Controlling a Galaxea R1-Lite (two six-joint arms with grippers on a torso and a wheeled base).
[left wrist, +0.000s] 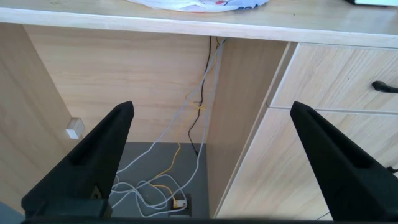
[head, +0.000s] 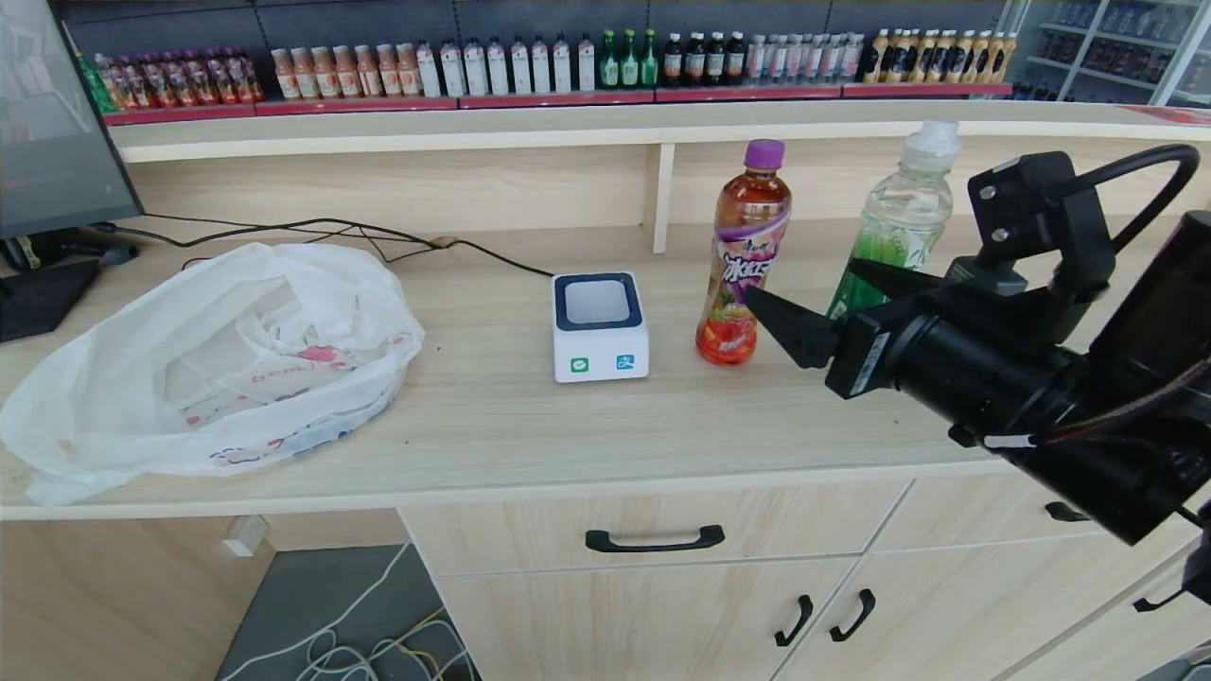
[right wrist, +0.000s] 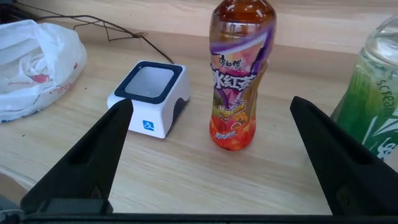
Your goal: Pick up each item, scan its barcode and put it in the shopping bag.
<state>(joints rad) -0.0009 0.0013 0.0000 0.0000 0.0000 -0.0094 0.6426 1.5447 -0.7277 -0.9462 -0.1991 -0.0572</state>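
Observation:
An orange tea bottle [head: 744, 255] with a purple cap stands upright on the counter, right of the white barcode scanner [head: 600, 326]. A clear bottle with a green label [head: 899, 222] stands upright behind and right of it. The white shopping bag [head: 213, 364] lies open at the counter's left. My right gripper [head: 833, 293] hovers open just right of the orange bottle, holding nothing; in the right wrist view the orange bottle [right wrist: 238, 74] stands between and beyond the fingers, with the scanner [right wrist: 151, 98] and the green-label bottle [right wrist: 373, 93] to either side. My left gripper [left wrist: 208, 162] hangs open above and in front of the counter edge.
A monitor [head: 52, 123] stands at the far left with cables [head: 312, 232] running behind the bag. A raised shelf backs the counter [head: 530, 407]. Drawers and cabinet handles [head: 655, 541] lie below the front edge. Loose cables [left wrist: 165, 186] lie on the floor under the counter.

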